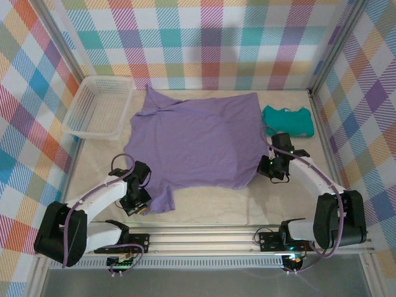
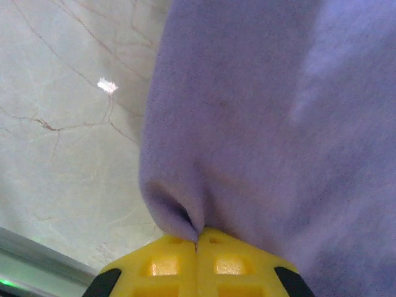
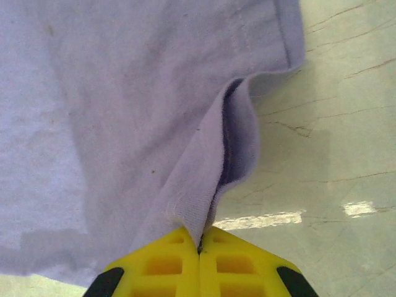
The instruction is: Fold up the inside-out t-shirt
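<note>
The left gripper (image 2: pixel 197 244) and the right gripper (image 3: pixel 199 247) each pinch tight an edge of the big, soft, purple cotton t-shirt (image 1: pixel 198 139).

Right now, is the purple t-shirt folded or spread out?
Spread out: the t-shirt lies mostly flat across the table; the left end effector and right end effector pinch its near edges.

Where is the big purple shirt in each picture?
Top external: the purple shirt lies spread across the middle of the table.
Left wrist: the purple shirt is on the right, pinched in the left hand at the bottom.
Right wrist: the purple shirt is on the left, pinched in the right hand at the bottom.
Shared landmark: the pale marble table.
</note>
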You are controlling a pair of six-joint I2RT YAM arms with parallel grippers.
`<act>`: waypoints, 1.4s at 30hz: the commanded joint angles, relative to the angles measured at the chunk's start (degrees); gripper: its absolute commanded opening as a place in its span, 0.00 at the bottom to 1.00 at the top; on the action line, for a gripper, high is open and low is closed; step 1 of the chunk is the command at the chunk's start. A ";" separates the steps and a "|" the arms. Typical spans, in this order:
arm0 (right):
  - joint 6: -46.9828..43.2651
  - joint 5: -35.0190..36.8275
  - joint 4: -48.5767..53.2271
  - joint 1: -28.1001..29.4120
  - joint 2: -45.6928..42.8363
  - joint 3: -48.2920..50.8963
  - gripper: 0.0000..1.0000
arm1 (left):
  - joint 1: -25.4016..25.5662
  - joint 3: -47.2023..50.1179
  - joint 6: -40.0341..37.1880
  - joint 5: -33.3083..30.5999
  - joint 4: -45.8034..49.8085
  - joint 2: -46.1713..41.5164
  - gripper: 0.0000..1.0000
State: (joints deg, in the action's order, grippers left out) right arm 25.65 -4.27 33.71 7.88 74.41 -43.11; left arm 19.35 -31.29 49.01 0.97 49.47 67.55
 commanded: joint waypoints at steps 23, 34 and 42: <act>-4.08 -7.33 -2.07 -6.76 4.33 -4.57 0.04 | -28.27 -16.02 -10.97 12.56 -7.12 -11.95 0.00; -6.78 -6.41 -1.93 -6.78 16.18 -14.96 0.06 | -28.23 -25.06 -11.85 10.19 -17.17 1.80 0.00; -7.32 -5.12 -1.57 -6.80 20.53 -19.10 0.07 | -27.45 -28.30 -10.69 11.36 -22.70 9.21 0.00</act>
State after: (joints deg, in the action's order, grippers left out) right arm 19.57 -10.09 31.92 1.45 94.11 -60.95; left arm -8.03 -57.36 38.13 12.47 29.74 75.85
